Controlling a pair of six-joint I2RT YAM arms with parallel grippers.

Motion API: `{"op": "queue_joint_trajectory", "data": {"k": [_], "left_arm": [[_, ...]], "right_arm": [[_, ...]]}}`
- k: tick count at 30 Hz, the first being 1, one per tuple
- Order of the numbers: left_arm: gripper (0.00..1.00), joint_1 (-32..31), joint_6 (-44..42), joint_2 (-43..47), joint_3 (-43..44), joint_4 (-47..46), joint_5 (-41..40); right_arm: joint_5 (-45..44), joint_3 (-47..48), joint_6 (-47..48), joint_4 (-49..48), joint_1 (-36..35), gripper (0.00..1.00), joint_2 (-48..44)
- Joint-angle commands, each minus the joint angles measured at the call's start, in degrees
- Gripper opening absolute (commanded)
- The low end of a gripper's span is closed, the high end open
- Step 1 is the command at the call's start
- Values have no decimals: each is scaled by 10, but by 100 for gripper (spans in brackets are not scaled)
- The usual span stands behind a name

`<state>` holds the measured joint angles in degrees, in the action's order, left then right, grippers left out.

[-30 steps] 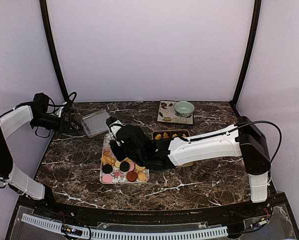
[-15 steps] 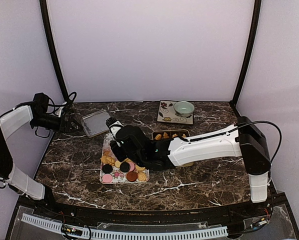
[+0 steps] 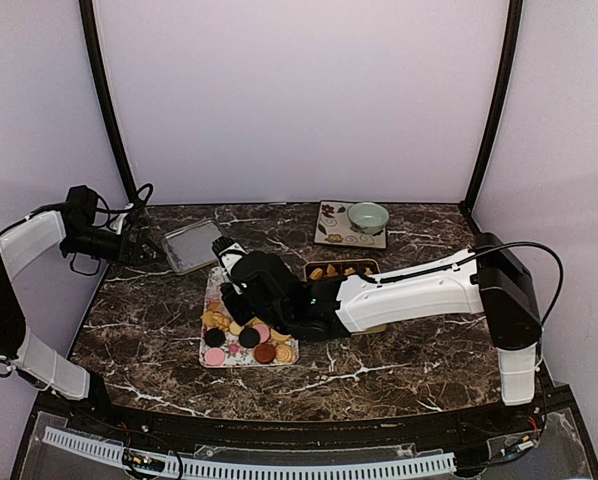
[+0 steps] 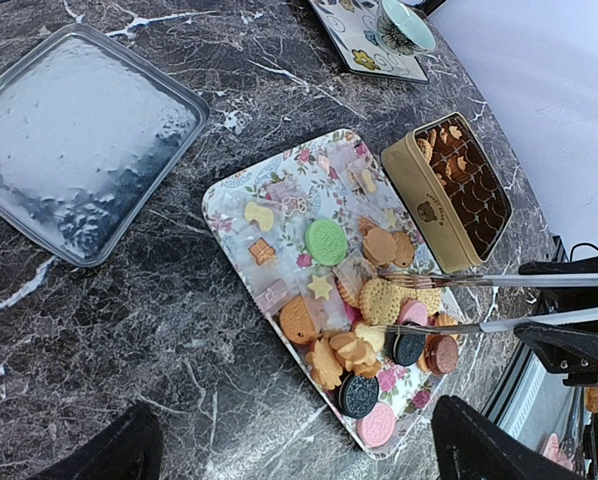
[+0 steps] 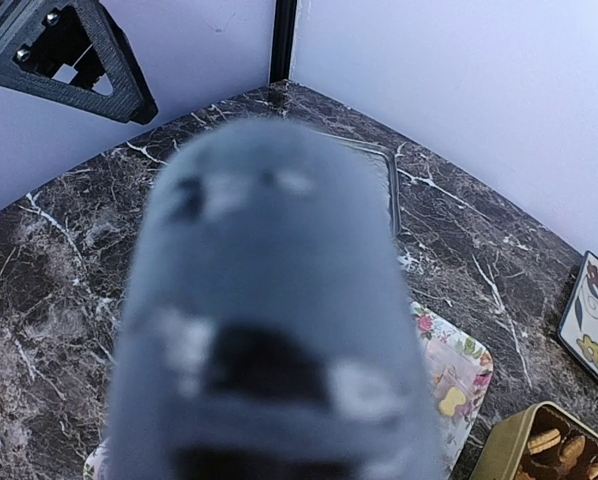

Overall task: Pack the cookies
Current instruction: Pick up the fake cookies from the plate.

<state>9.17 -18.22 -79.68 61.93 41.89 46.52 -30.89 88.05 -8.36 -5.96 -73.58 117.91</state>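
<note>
Left of the bench's middle: flowery tray [image 4: 234, 200] loaded with the cookies [image 4: 379, 300]. Mostly tan rounds and shaped bits, plus one green disc, a couple of pink ones and a few dark sandwich types down at the near end. Just beside its right side, toward the back edge: gold tin [image 4: 419, 207] with a little bear on the wall, lid off, more tan and brown cookies lined up inside. Can't tell if touching the flowery tray or not.

Up over that tray, reaching in from the right edge: right gripper [image 3: 227, 252], raised well off the cookies going by its own camera. Jaws: partly open. Wrist view mostly filled by a blurry grey blob.

Over by the left edge, toward the back-left corner: left gripper [image 3: 139, 248], fingers [image 4: 119, 450] spread wide, nothing pinched, aimed across at the cookies. Right next to it, shiny square metal pan [image 4: 79, 140], flat on the marble. Near the back edge, right of middle: patterned plate [image 3: 334, 235] with a pale green bowl [image 3: 367, 215] on it.
</note>
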Motion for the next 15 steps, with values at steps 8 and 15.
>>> {"op": "queue_joint_trajectory", "data": {"k": [8,15], "left_arm": [[96,3,-5,16,4,11,10],[96,3,-5,14,4,11,11]], "right_arm": [[0,-13,-10,-35,23,35,-75],[-23,-94,-10,-32,69,35,-179]]}}
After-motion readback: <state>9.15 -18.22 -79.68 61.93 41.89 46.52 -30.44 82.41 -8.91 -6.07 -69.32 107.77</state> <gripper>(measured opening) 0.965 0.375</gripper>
